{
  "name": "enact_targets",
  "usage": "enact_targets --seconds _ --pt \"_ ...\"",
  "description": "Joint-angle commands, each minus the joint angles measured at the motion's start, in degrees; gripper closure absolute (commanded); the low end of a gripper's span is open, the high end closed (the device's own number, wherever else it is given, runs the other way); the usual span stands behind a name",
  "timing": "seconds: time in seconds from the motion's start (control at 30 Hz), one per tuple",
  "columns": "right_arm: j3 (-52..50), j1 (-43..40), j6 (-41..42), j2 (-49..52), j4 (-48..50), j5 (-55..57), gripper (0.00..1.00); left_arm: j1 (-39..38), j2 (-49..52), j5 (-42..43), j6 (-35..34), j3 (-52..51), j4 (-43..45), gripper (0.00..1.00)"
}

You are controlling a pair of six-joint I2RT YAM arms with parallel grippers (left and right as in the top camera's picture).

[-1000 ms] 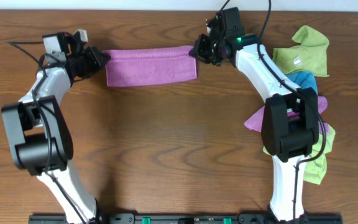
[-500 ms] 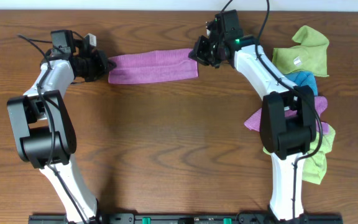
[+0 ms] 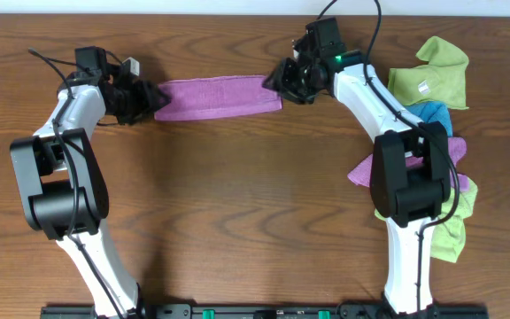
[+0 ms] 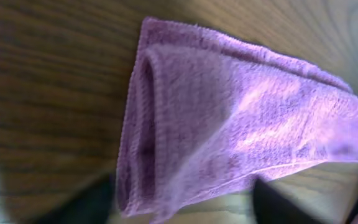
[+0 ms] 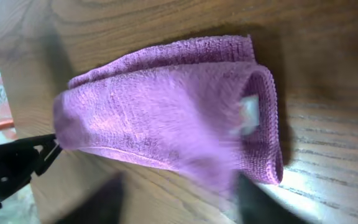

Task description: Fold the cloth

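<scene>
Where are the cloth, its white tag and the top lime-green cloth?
cloth (image 3: 218, 97): overhead, middle of the folded strip.
white tag (image 5: 248, 115): right wrist, the tag's centre.
lime-green cloth (image 3: 439, 64): overhead, its upper part.

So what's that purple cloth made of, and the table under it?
The cloth looks like soft microfibre: fuzzy matt pile, stitched edge. The table looks like wood or wood-print laminate: brown grain, slight sheen; I cannot tell which.

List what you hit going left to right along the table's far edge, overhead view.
left hand → purple cloth → right hand → lime-green cloth
</scene>
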Motion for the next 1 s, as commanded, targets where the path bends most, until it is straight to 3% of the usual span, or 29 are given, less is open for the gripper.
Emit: enact_targets --seconds 0.0,0.03,0.07,0.1,0.13,0.2,0.3,0.5,0.97 --pt "2.29 -2.16 -6.10 0.28 -0.24 -0.63 0.34 0.96 -0.83 -1.25 4.94 4.63 -3.41 0.11" --pt "3.19 -3.02 -6.32 0.09 -0.26 -0.90 0.44 1.25 -1.18 -1.27 6.64 6.64 -5.51 0.15" --pt "4.15 -3.78 -6.32 -0.24 -0.28 -1.09 0.76 1.49 -1.53 -1.31 8.22 8.70 -7.65 0.25" --pt "5.29 -4.50 -6.27 -0.63 -0.31 -1.29 0.99 1.60 -1.84 -1.38 9.57 10.62 -9.55 0.50" --pt "6.32 -4.96 -6.32 -1.14 -0.28 -1.66 0.99 1.60 -2.16 -1.62 10.88 12.79 -11.61 0.73" --pt "8.98 -5.27 -8.61 -2.38 -0.50 -1.46 0.98 1.49 -2.84 -1.66 12.81 16.35 -14.32 0.94" --pt "12.44 -3.52 -14.60 -4.07 -2.71 4.39 0.99 0.28 -3.63 -3.67 13.44 18.27 -14.51 0.94" --pt "12.96 4.02 -17.18 -0.76 -7.48 26.62 0.99 -6.78 0.90 -22.03 13.42 18.16 -14.49 0.94" --pt "12.96 3.69 -18.51 1.25 -10.78 24.96 0.98 -10.99 11.37 -24.35 11.23 18.16 -13.42 0.94"
